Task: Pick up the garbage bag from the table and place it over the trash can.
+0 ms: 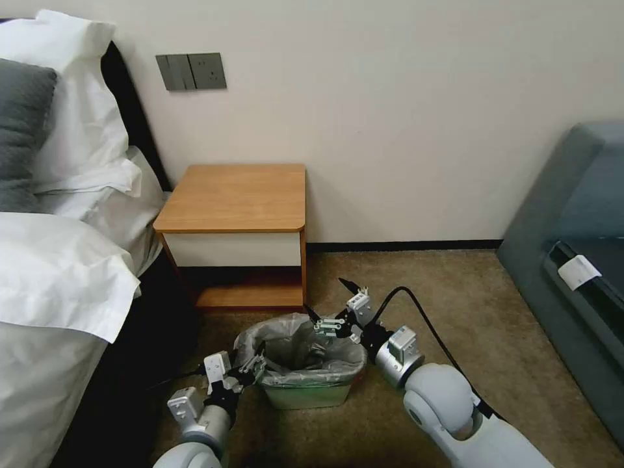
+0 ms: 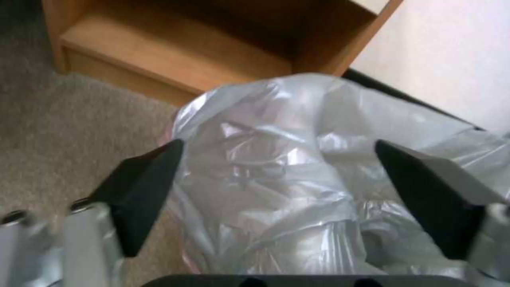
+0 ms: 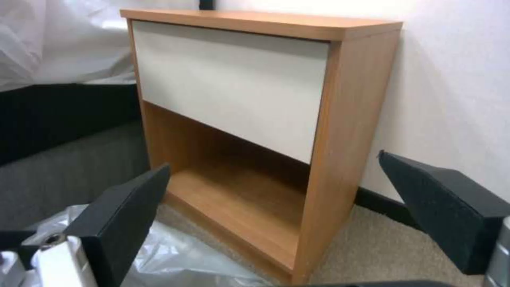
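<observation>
- While the bed (image 1: 58,273) takes up the far left of the scene, the work sits on the carpet (image 1: 455,292) in front of the bench (image 1: 237,195), whose top is bare.
- At the near left corner of the trash can (image 1: 305,393), the left pincer (image 1: 250,369) is spread wide with nothing between its pads; in its wrist view the two black fingertips (image 2: 146,187) stand either side of crinkled plastic without pinching it.
- Draped into and over the trash can, the garbage bag (image 1: 296,344) has its grey film folded out past the rim on the near and left sides and bunched up high at the far left corner.
- At the far right corner of the bin, the right pincer (image 1: 331,305) is likewise released, one finger angled up toward the bench, just above the bag's edge.
- Judged from this, the bag is largely seated and the step in hand is finishing the fit: each pincer should draw clear straight away from the rim, avoiding the loose film so it does not snag and lift the liner back off.
</observation>
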Controlling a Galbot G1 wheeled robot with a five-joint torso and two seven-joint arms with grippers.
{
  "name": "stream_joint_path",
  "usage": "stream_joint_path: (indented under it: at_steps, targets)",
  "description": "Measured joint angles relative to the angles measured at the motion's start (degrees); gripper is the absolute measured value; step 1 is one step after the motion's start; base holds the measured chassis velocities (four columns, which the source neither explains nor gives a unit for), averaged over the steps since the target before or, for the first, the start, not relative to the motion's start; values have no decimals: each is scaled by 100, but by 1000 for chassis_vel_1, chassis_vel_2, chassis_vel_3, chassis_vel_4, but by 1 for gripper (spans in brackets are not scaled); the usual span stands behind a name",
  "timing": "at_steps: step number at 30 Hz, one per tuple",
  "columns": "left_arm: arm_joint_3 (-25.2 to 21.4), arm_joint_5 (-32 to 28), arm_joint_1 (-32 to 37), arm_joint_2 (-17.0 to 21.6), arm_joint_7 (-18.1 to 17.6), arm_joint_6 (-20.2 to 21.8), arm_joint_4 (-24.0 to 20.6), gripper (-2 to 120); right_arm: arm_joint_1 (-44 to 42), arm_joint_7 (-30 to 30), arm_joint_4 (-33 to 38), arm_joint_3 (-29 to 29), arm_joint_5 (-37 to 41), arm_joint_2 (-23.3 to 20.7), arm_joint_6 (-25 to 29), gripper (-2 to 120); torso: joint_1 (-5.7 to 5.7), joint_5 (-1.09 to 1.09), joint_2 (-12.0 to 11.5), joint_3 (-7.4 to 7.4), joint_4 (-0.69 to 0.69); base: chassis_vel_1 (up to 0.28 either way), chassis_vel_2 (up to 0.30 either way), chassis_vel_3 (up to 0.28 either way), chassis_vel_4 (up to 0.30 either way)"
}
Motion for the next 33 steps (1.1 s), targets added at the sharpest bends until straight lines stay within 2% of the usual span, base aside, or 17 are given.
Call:
stream_joint_path:
  at_steps: [1, 3, 5, 9, 12, 13, 15, 16, 19, 20, 22, 23, 24, 26, 30, 32, 33]
  targets:
    - [3, 1, 32, 6, 1, -83, -15, 98, 2, 1, -7, 2, -16, 9, 1, 100, 0, 0, 0, 0, 0, 0, 0, 0, 0]
    - [6, -5, 45, 9, 13, -144, -16, 99, 9, 1, -12, 2, -27, 15, 1, 100, 0, 0, 0, 0, 0, 0, 0, 0, 0]
    - [20, -124, 45, 14, 197, -475, 89, 100, 38, 4, -17, -6, -58, 41, 0, 100, 0, 0, 0, 0, 0, 0, 0, 0, 0]
    - [40, -193, 25, 30, 457, -705, 250, 100, 63, 6, -17, -28, -76, 67, -5, 100, 0, 0, 0, 0, 0, 0, 0, 0, 0]
    - [88, -205, 8, 26, 791, -1079, 416, 100, 101, 6, -16, -33, -90, 72, -17, 100, 0, 0, 0, 0, 0, 0, 0, 0, 0]
    - [88, -205, 8, 26, 791, -1079, 416, 100, 101, 6, -16, -33, -90, 72, -17, 100, 0, 0, 0, 0, 0, 0, 0, 0, 0]
    - [78, -118, -32, -11, 1004, -1619, 531, 100, 96, 48, -15, -1, -98, 73, -14, 100, 0, 0, 0, 0, 1, 0, 0, 0, 0]
    - [78, -118, -32, -11, 1004, -1619, 531, 100, 96, 48, -15, -1, -98, 73, -14, 100, 0, 0, 0, 0, 1, 0, 0, 0, 0]
    - [-22, 279, -90, -50, 1132, -2266, 590, 100, -22, 441, 55, 33, -205, 132, -18, 100, 0, 0, 0, 0, 0, 0, 0, 0, 0]
    - [-22, 279, -90, -50, 1132, -2266, 590, 100, -22, 441, 55, 33, -205, 132, -18, 100, 0, 0, 0, 0, 0, 0, 0, 0, 0]
    - [-179, 676, -159, -63, 1159, -2673, 607, 100, -200, 987, 169, 64, -331, 243, -47, 100, 0, 0, 0, 0, 0, 0, 0, 0, 0]
    - [-179, 676, -159, -63, 1159, -2673, 607, 100, -200, 987, 169, 64, -331, 243, -47, 100, 0, 0, 0, 0, 0, 0, 0, 0, 0]
    - [-258, 865, -207, -66, 1134, -2843, 628, 100, -356, 1298, 212, 113, -557, 351, -24, 100, 0, 0, 0, 0, 0, 0, 0, 0, 0]
    - [-321, 1060, -279, -86, 1070, -3041, 688, 100, -563, 1561, 191, 173, -893, 491, 190, 100, 0, 0, 0, 0, -1, 0, 0, 0, 0]
    - [-353, 1228, -387, -173, 1014, -3178, 766, 100, -783, 1808, 30, 300, -1351, 722, 540, 100, 0, -1, 0, 0, 1, 0, 0, 0, 0]
    - [-403, 1205, -460, -185, 1080, -3246, 839, 100, -1050, 1914, -301, 603, -1847, 1083, 1103, 100, 0, 0, 0, 0, 1, 0, 0, 0, 0]
    - [-403, 1205, -460, -185, 1080, -3246, 839, 100, -1050, 1914, -301, 603, -1847, 1083, 1103, 100, 0, 0, 0, 0, 1, 0, 0, 0, 0]
